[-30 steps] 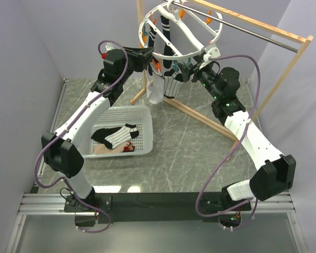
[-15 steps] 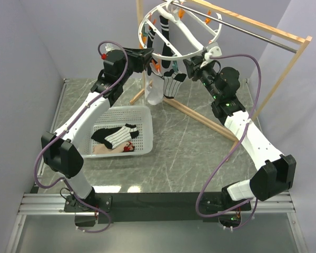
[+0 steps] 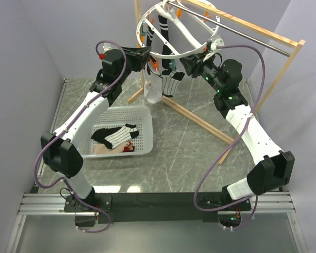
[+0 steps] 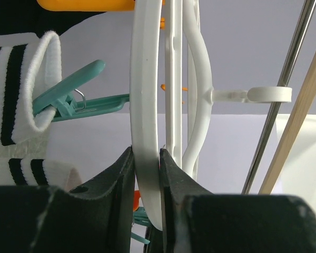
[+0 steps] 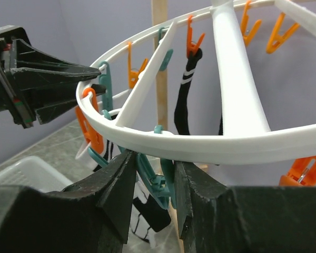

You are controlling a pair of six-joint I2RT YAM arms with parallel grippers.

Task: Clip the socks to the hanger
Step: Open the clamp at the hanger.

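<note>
The hanger (image 3: 192, 48), a round white ring with spokes and orange and teal clips, hangs from the metal rod. My left gripper (image 3: 146, 57) is shut on its rim (image 4: 145, 105) at the left side. Under the near rim (image 5: 210, 145), my right gripper (image 3: 183, 62) has its jaws pressed on both handles of a dangling teal clip (image 5: 158, 179). A white sock (image 3: 154, 88), a striped sock (image 3: 173, 83) and a black sock (image 5: 185, 100) hang from clips. A black-banded white cuff (image 4: 21, 89) sits in a teal clip (image 4: 68, 97) beside my left fingers.
A white perforated basket (image 3: 145, 147) on the table's left holds a striped sock (image 3: 118, 134) and other fabric. The wooden frame (image 3: 200, 118) with its metal rod (image 3: 253, 39) runs from back centre to the right, its base bar crossing the marble table.
My right gripper has stayed in place under the ring, and its jaws have closed onto the teal clip. The hanger and frame have shifted slightly left. My left grip is unchanged.
</note>
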